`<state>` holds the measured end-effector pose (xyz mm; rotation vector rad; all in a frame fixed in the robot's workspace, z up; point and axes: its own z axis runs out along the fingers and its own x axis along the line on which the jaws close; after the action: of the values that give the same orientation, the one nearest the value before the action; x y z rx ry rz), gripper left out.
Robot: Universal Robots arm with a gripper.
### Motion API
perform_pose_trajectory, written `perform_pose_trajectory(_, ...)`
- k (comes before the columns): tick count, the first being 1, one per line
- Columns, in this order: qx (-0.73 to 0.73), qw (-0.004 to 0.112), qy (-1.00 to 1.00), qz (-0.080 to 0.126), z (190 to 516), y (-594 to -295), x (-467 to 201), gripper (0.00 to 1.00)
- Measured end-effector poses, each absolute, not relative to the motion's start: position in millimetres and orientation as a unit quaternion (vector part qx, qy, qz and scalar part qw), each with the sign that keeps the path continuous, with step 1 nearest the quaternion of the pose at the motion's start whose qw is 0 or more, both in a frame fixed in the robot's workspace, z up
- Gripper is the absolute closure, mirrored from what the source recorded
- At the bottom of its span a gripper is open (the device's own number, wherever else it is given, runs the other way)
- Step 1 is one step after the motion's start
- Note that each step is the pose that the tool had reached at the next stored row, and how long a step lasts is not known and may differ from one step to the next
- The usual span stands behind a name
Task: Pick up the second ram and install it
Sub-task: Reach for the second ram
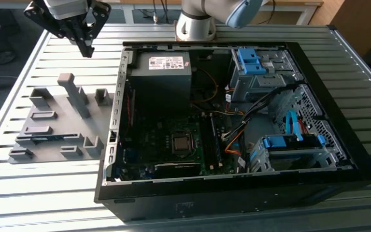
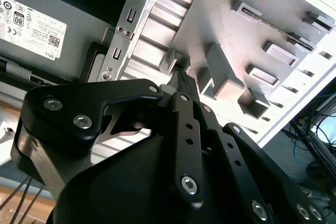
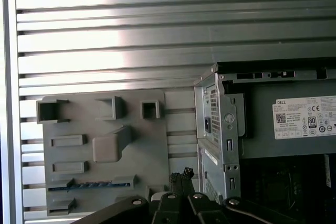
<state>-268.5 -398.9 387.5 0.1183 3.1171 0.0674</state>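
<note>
The second ram point(image 1: 45, 138) is a thin green strip standing on edge in a slot of the grey holder plate point(image 1: 53, 104), at the exterior view's left of the PC case. It also shows as a dark strip in both wrist views point(image 3: 89, 185) point(image 2: 273, 24). My gripper point(image 1: 87, 50) hangs above the table beyond the plate's far end, well apart from the ram. Its black fingers point(image 2: 181, 80) point down, pressed together with nothing between them. The fingertips point(image 3: 181, 173) sit between the plate and the case's corner.
The open black PC case point(image 1: 340, 96) lies on the slatted metal table point(image 1: 37, 193), with the motherboard point(image 1: 172, 145), its slot rails point(image 1: 214, 140), a grey power supply point(image 1: 163, 67) and blue drive cages point(image 1: 289, 142). Tall grey blocks point(image 1: 76, 94) rise from the holder plate.
</note>
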Motion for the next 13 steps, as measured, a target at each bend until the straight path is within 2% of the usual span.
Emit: perform_pose_trajectory(13,0.038,0.011,0.999,0.022,387.2,-398.9,-277.3,0.89)
